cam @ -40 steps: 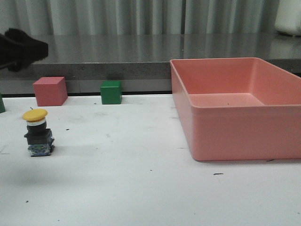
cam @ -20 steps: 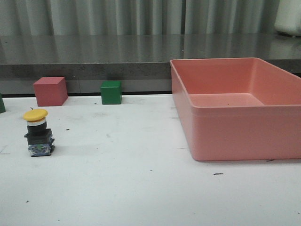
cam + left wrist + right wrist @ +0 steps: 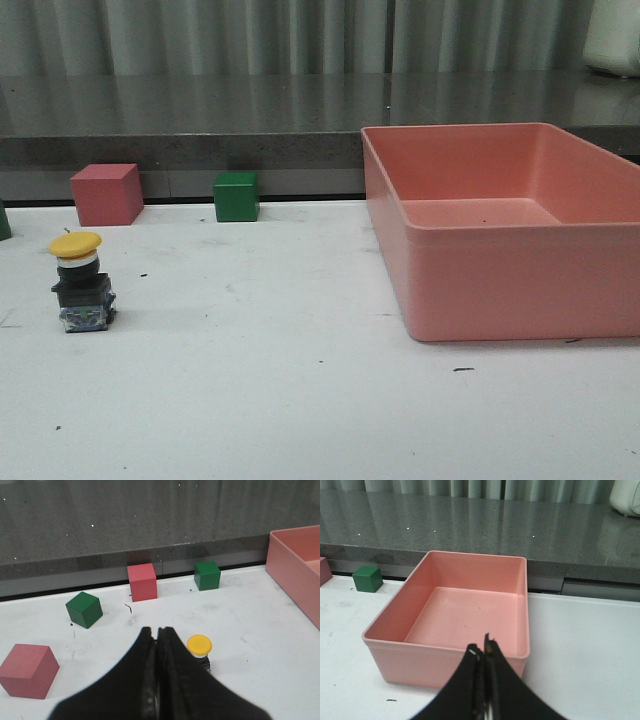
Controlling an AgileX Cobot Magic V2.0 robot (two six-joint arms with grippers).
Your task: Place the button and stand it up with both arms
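While both sets of jaws are clenched with nothing between them, the left gripper [image 3: 158, 632] hangs above the white bench [image 3: 300, 400] with the button [image 3: 199, 650] just beside its tip, apart from it; the right gripper [image 3: 481, 652] hovers over the near wall of the pink bin [image 3: 465, 610], which lies open and bare inside; neither arm shows in the front view; there the button [image 3: 78, 282] stands upright on the bench at about nine o'clock, yellow cap up, silvery collar beneath, black body on its clear bluish base; behind it, toward eleven o'clock, a pink cube [image 3: 106, 194] sits against the dark ledge, and a green cube [image 3: 236, 196] sits near twelve o'clock, well apart from the button; the pink bin [image 3: 500, 240] fills the three o'clock side; in the left wrist view a second green cube [image 3: 84, 609] sits tilted on its base line, and another pink cube [image 3: 28, 671] lies nearer the arm.
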